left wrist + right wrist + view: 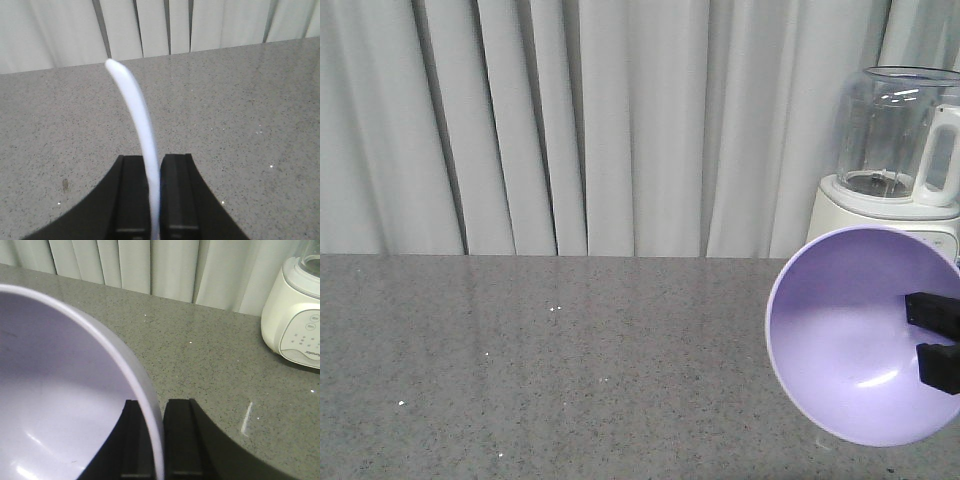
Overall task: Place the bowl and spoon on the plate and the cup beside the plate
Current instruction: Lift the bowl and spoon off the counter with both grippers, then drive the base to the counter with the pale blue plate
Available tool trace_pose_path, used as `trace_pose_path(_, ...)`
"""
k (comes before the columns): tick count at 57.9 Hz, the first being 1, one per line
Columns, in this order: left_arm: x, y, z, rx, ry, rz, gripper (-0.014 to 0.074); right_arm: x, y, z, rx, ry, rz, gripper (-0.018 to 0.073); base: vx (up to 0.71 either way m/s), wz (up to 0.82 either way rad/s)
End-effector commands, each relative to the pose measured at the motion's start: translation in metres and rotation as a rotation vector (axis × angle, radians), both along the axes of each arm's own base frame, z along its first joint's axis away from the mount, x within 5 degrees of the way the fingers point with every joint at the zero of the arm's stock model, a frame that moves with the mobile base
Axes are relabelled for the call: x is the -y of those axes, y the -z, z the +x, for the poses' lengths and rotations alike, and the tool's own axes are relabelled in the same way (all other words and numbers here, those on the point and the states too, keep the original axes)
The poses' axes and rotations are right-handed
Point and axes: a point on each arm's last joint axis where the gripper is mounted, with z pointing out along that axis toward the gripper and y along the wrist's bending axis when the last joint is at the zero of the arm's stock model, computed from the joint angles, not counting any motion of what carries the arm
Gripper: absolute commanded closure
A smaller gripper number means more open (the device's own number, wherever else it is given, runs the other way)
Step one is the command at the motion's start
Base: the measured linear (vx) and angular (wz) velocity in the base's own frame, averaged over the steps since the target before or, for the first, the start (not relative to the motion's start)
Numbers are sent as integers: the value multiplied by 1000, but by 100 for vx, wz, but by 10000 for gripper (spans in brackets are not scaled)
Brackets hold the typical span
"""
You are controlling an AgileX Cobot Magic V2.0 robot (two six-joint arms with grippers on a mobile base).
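The lavender bowl (850, 340) hangs tilted at the right of the front view, its opening facing the camera. My right gripper (932, 342) is shut on its rim. In the right wrist view the bowl (60, 390) fills the left side, and its wall runs between the two black fingers of the right gripper (159, 412). My left gripper (155, 170) is shut on a thin, pale, curved strip seen edge-on, which I take for the spoon (137, 105); it rises above the grey counter (240, 110). The plate and the cup are out of view. The left gripper does not show in the front view.
A white blender with a clear jar (895, 170) stands at the back right of the counter, close behind the bowl; its base (295, 315) shows in the right wrist view. Grey curtains (570, 120) hang along the counter's far edge.
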Motion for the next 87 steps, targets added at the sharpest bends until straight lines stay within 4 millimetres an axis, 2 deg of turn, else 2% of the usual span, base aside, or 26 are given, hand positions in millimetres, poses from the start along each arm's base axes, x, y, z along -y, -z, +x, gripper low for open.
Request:
trace_pose_path(1, 0, -17, -2, 118, 10, -19, 603, 1, -20, -2, 127, 16, 26, 571, -13, 2)
trace_pose_path(46, 0, -17, -2, 118, 10, -19, 603, 1, -20, -2, 127, 16, 26, 571, -12, 1)
trace_pose_path(87, 0, -17, -2, 119, 10, -19, 603, 1, -20, -2, 127, 16, 26, 571, -5, -40)
